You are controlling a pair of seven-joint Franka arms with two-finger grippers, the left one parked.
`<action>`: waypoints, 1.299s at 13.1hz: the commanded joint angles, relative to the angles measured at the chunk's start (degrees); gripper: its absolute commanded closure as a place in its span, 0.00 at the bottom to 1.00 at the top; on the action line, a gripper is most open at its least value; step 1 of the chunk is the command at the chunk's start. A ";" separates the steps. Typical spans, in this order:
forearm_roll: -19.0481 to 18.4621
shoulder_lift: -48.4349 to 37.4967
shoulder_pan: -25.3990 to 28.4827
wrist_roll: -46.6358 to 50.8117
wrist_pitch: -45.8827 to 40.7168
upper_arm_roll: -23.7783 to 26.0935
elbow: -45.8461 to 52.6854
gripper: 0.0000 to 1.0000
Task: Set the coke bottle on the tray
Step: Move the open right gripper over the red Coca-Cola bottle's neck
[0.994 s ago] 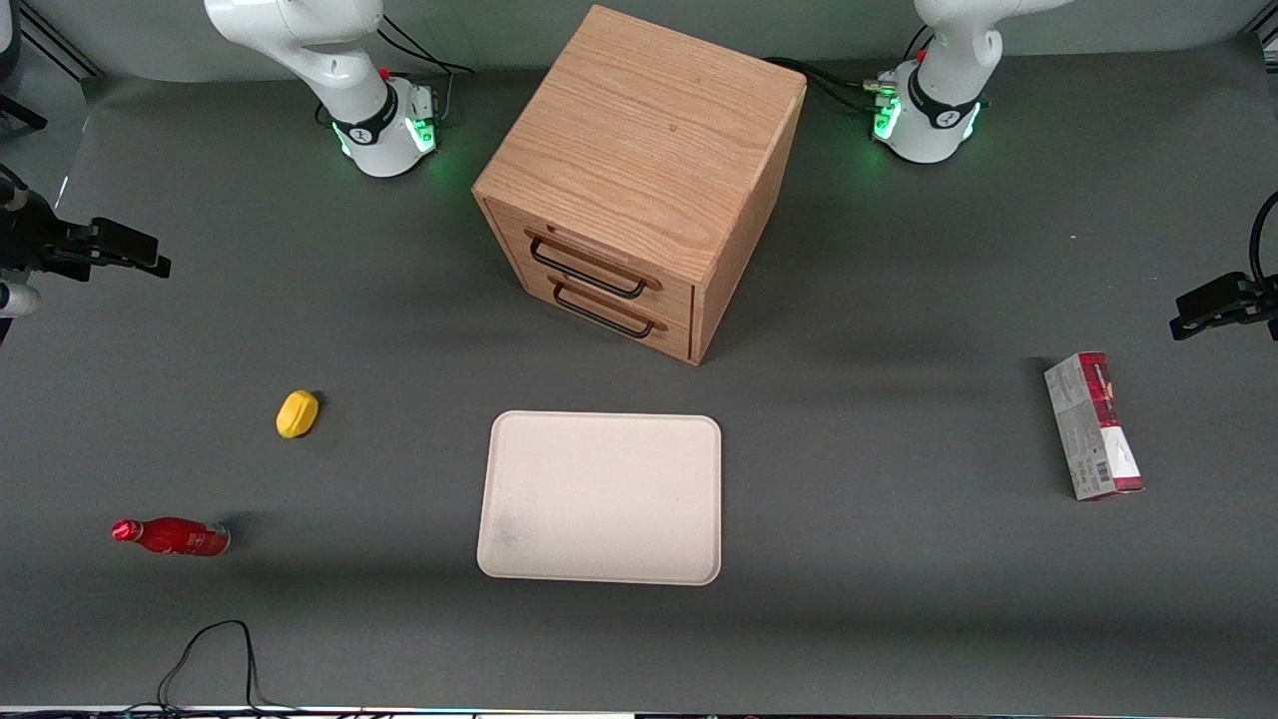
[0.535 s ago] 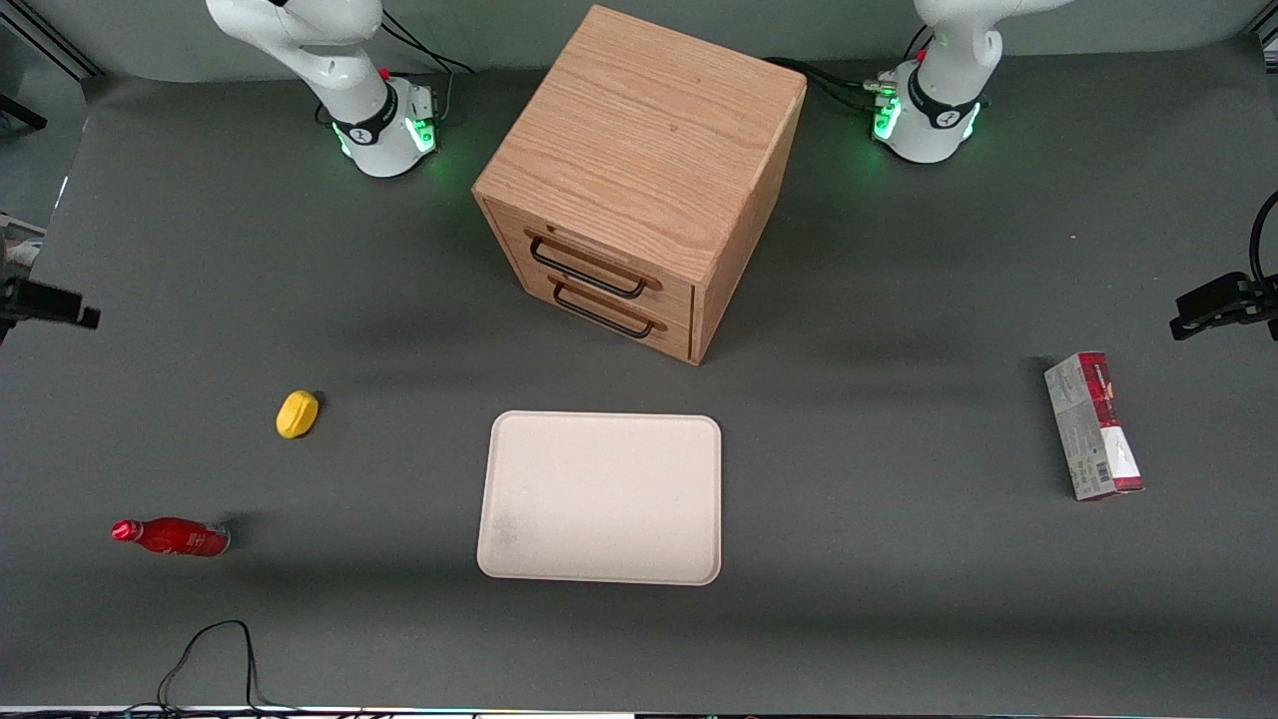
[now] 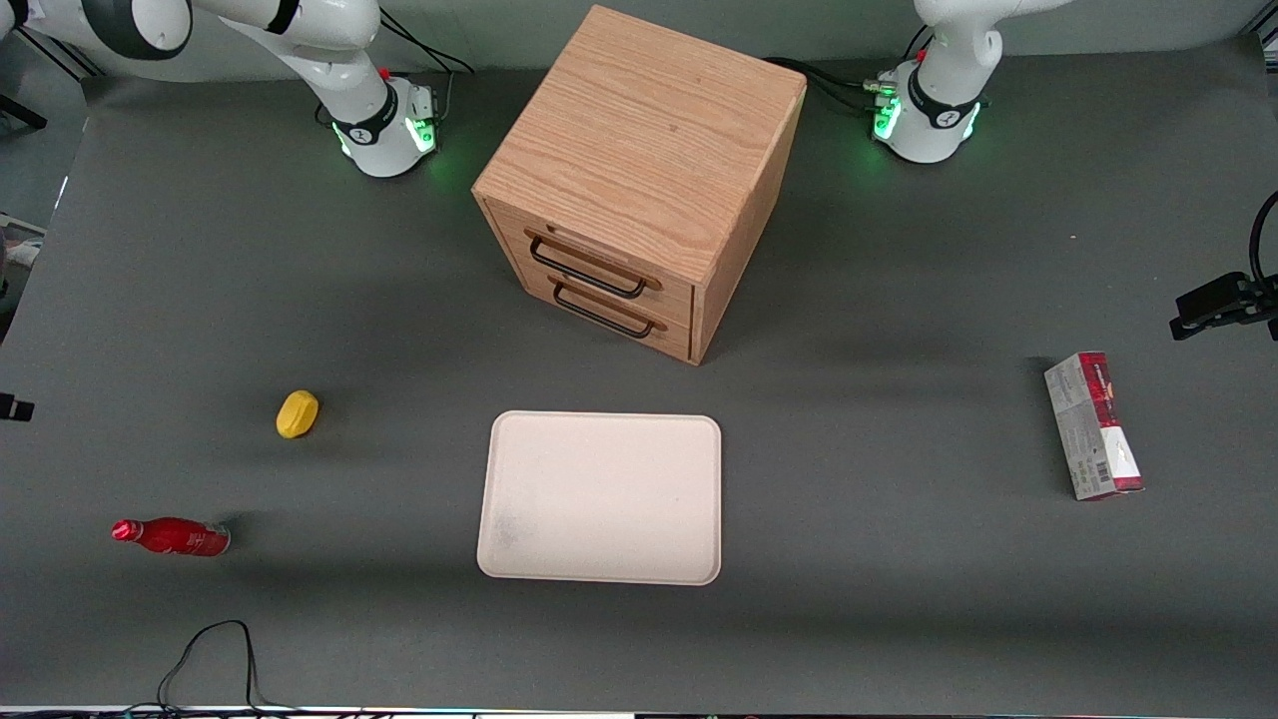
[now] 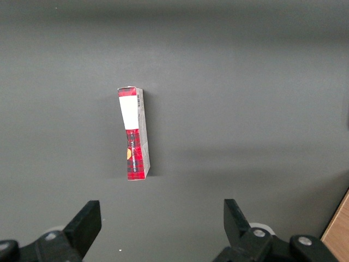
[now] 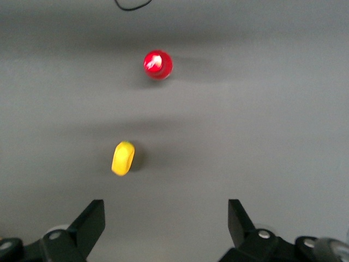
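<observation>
The coke bottle (image 3: 172,536), small and glossy red, lies on its side on the dark table toward the working arm's end, cap pointing away from the tray. The cream tray (image 3: 600,496) lies flat mid-table, in front of the wooden drawer cabinet, with nothing on it. My right gripper (image 5: 165,208) is open and empty, high above the table; only a black tip of it shows at the edge of the front view (image 3: 12,406). In the right wrist view the bottle (image 5: 158,64) shows end-on, well apart from the fingers, with a yellow object between.
A small yellow object (image 3: 298,413) lies farther from the front camera than the bottle; it also shows in the right wrist view (image 5: 123,158). The wooden two-drawer cabinet (image 3: 639,180) stands mid-table. A red-and-white carton (image 3: 1092,425) lies toward the parked arm's end. A black cable (image 3: 210,654) loops near the table's front edge.
My right gripper has moved nearer to the front camera and almost out of the front view's edge. The bottle, tray and other objects have not moved.
</observation>
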 commanded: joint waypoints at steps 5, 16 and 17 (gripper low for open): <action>0.91 10.54 -1.52 -1.14 12.70 2.97 4.46 0.00; 1.08 16.70 -0.11 1.41 21.32 4.91 2.53 0.00; 1.08 16.96 -0.11 1.41 21.68 4.91 2.53 0.00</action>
